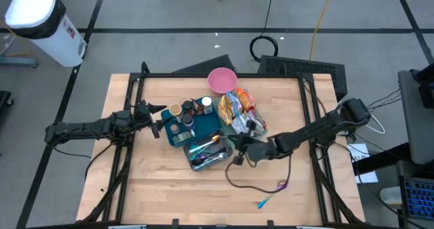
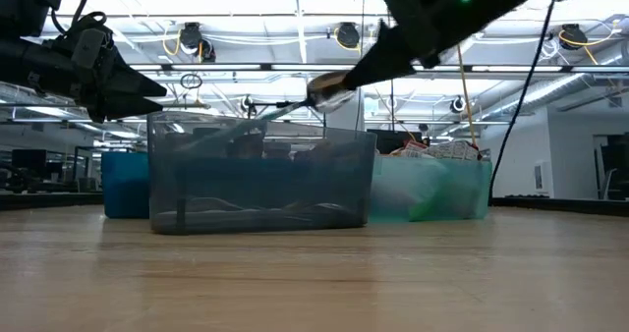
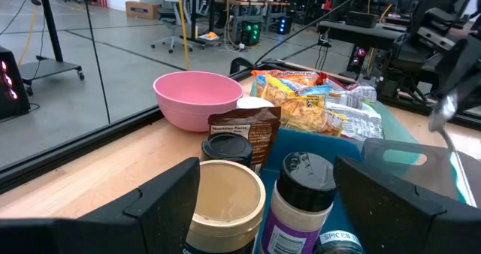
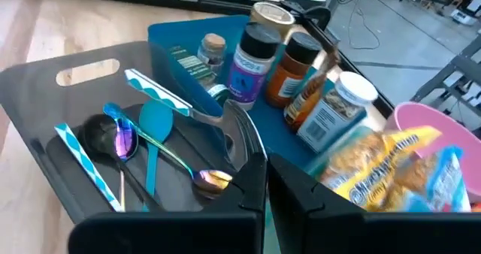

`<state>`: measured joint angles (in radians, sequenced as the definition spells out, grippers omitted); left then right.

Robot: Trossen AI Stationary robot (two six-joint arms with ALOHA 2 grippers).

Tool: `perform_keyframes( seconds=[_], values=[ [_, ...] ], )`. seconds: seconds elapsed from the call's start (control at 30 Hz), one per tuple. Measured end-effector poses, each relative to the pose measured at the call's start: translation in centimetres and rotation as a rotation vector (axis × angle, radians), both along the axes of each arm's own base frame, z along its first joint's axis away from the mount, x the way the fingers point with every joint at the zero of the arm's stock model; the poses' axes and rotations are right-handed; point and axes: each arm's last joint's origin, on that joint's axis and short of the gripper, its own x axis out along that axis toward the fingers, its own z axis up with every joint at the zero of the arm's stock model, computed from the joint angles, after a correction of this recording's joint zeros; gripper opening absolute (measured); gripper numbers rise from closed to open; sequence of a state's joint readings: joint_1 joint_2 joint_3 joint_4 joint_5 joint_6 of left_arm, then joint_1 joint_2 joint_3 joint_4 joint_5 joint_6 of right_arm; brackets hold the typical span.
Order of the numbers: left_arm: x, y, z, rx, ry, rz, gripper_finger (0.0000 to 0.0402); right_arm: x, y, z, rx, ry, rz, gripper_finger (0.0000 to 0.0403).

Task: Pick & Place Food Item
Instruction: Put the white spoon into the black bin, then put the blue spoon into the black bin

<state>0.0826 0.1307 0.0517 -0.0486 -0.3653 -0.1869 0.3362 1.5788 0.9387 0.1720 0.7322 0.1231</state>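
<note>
While left pincer (image 1: 160,122) gapes empty by spice jars (image 3: 301,201), right pincer (image 4: 264,180), shut, holds a spoon; snack bags (image 1: 239,108): light, crinkly, slippery; pinch top seam.

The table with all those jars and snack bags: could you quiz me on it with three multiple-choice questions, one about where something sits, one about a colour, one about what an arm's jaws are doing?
1. Where is the round pink plastic bowl?
A. at the table's far edge, beyond the snack bags
B. inside the dark grey bin
C. held by an arm

2. What colour is the tray holding the spice jars?
A. red
B. blue
C. white

3. How do the left gripper's jaws stand?
A. shut on a jar
B. open, empty
C. shut on a spoon

Answers: 1 A, the high view shows it alone past the bags. 2 B, blue walls show around the jars. 3 B, the left wrist view shows both fingers spread apart with nothing between.
</note>
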Motion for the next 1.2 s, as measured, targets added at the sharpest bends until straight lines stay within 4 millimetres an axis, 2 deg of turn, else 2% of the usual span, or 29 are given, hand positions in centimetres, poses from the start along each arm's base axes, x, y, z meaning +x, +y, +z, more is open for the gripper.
perform_keyframes(
  seconds=[0.2, 0.47, 0.6, 0.8, 0.93, 1.03, 1.2],
  values=[
    [0.0, 0.0, 0.0, 0.0, 0.0, 0.0, 0.0308, 2.6, 0.8, -0.4, -0.067, 0.058, 0.027, 0.0],
    [0.0, 0.0, 0.0, 0.0, 0.0, 0.0, 0.0308, 3.1, 1.4, -0.9, -0.034, 0.103, 0.162, 0.0017],
    [0.0, 0.0, 0.0, 0.0, 0.0, 0.0, 0.0308, 3.2, 1.7, -1.0, 0.022, 0.117, 0.241, 0.0053],
    [0.0, 0.0, 0.0, 0.0, 0.0, 0.0, 0.0308, 3.0, 1.6, -1.2, 0.04, 0.137, 0.23, 0.014],
    [0.0, 0.0, 0.0, 0.0, 0.0, 0.0, 0.0308, 1.7, 1.6, 0.3, 0.043, 0.161, 0.235, 0.019],
    [0.0, 0.0, 0.0, 0.0, 0.0, 0.0, 0.0308, -0.2, 1.8, 2.3, 0.098, 0.172, 0.223, 0.0215],
    [0.0, 0.0, 0.0, 0.0, 0.0, 0.0, 0.0308, -4.8, 2.2, 5.0, 0.353, 0.238, 0.194, 0.0232]
  ],
)
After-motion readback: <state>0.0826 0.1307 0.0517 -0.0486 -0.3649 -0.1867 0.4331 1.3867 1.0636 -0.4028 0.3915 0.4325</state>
